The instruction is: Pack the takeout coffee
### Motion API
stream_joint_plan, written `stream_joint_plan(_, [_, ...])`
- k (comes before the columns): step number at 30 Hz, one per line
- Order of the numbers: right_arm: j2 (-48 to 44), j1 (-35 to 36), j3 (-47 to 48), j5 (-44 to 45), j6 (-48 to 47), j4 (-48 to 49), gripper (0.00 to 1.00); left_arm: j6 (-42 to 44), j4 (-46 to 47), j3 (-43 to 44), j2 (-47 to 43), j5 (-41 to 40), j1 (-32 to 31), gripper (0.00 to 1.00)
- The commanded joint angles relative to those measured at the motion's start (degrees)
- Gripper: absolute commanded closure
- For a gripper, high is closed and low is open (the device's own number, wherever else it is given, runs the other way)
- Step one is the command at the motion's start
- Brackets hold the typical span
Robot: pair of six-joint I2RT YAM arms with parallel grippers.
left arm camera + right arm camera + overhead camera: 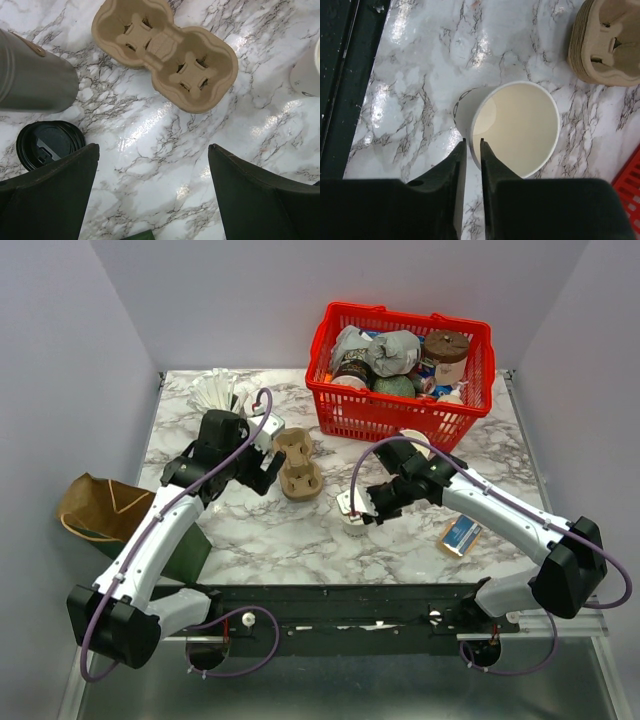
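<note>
A grey round thing (35,80) was cut off at the edge of the left wrist view, and I could not tell what it was. From above, the right gripper (473,142) hid part of the white paper cup (520,125). The cup stood upright on the marble table (420,60), near the brown cup carrier (165,50). The right gripper's fingers were only a little apart, with the cup's rim in the thin gap, one finger inside and one outside. The left gripper (152,147) was spread wide and held nothing. It was near the carrier, with a black lid (47,142) beside one finger.
</note>
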Motion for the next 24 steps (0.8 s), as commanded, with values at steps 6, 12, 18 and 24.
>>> stream_joint_plan(6, [-1.6, 0.6, 1.6, 0.4, -3.3, -4.8, 0.65, 0.0, -1.4, -0.5, 1.7, 2.0, -0.1, 0.03])
stream_joint_plan(12, [-6.3, -2.9, 5.6, 2.0, 1.4, -2.9, 0.62, 0.4, -5.6, 2.4, 6.7, -3.4, -0.1, 0.06])
stream_joint_plan(18, [-6.1, -10.4, 14.6, 1.1, 25.2, 8.0, 0.51, 0.8, -12.8, 11.3, 17.1, -9.5, 1.5, 0.17])
stream_joint_plan(24, [-7.4, -13.3, 15.0, 3.3, 34.9, 13.8, 0.35, -1.4, -17.8, 20.9, 29.4, -16.5, 4.2, 0.28])
